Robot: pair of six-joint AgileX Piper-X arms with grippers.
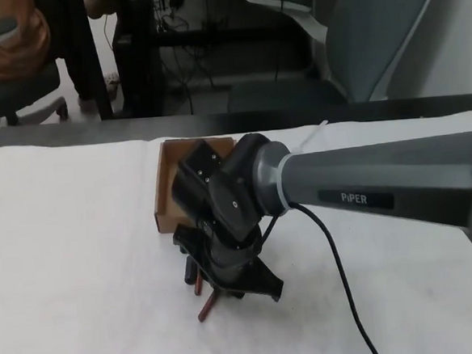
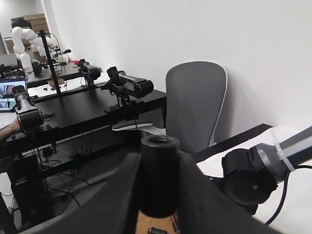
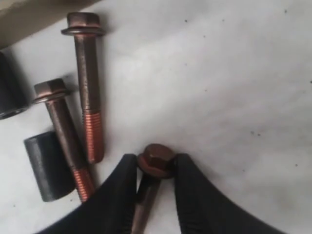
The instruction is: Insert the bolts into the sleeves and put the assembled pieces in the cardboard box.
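Right, with my left gripper [image 2: 159,165] clenched on an upright black cylindrical sleeve [image 2: 159,183] and my right gripper [image 3: 156,163] pinching a coppery hex-head bolt [image 3: 152,168] at the white surface [image 3: 234,97], I reckon insertion comes next: align shank with bore.

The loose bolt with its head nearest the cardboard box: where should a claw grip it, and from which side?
I'd take the bolt on its smooth shank just below the head, from straight above, closing across its width. It lies flat, and a second bolt crowds its threaded end.
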